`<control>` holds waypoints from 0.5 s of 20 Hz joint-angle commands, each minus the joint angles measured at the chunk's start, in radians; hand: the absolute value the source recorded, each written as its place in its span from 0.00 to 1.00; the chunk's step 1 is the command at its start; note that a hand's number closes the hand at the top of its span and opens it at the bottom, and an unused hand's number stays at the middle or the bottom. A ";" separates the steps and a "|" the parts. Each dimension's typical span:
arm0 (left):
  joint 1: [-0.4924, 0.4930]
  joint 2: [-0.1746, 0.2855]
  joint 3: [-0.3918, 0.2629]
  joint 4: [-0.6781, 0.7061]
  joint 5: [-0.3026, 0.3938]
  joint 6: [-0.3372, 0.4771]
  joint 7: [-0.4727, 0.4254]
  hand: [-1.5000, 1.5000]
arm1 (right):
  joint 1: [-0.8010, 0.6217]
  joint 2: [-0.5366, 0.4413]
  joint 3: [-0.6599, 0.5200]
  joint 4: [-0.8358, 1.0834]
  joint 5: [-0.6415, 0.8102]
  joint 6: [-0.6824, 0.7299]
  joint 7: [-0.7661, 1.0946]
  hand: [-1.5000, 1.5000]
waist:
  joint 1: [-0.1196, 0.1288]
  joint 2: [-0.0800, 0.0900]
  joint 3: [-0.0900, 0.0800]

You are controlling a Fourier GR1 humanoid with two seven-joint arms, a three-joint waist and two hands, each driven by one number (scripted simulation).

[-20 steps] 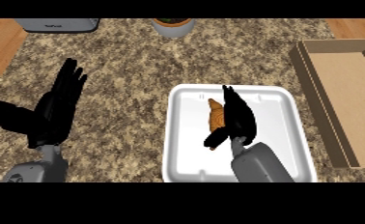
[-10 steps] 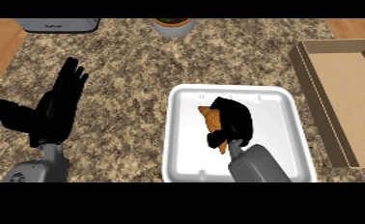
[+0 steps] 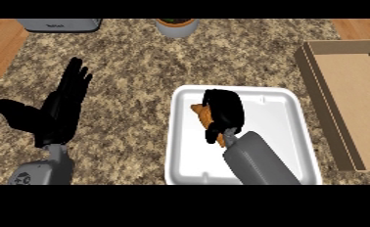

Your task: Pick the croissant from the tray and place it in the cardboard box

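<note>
The left hand [image 3: 61, 111] is noted at the view's left, at rest, with fingers straight and raised. Over the white tray [image 3: 278, 123], the croissant [image 3: 201, 114] is enclosed by the curled fingers of the right hand [image 3: 225, 107]. The cardboard box [image 3: 350, 94] is located at the far right, apart from the tray.

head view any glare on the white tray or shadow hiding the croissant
Head view: no glare on the white rectangular tray, only faint grey shading along its rim; the orange-brown croissant is hidden mostly by the black right hand curled over it, not shadow.
</note>
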 commanded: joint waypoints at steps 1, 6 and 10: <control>0.012 0.009 0.013 0.009 0.028 -0.034 -0.010 0.50 | -0.083 -0.009 -0.005 0.046 0.063 -0.025 -0.057 1.00 | 0.000 0.000 0.000; 0.014 0.022 0.033 0.038 0.024 -0.040 -0.027 0.50 | -0.044 0.005 0.095 -0.208 0.114 0.065 0.042 1.00 | -0.011 -0.004 -0.001; -0.031 0.036 0.054 0.026 0.036 -0.034 0.013 0.50 | -0.097 -0.033 0.058 -0.327 0.135 0.219 0.033 1.00 | -0.012 -0.003 0.000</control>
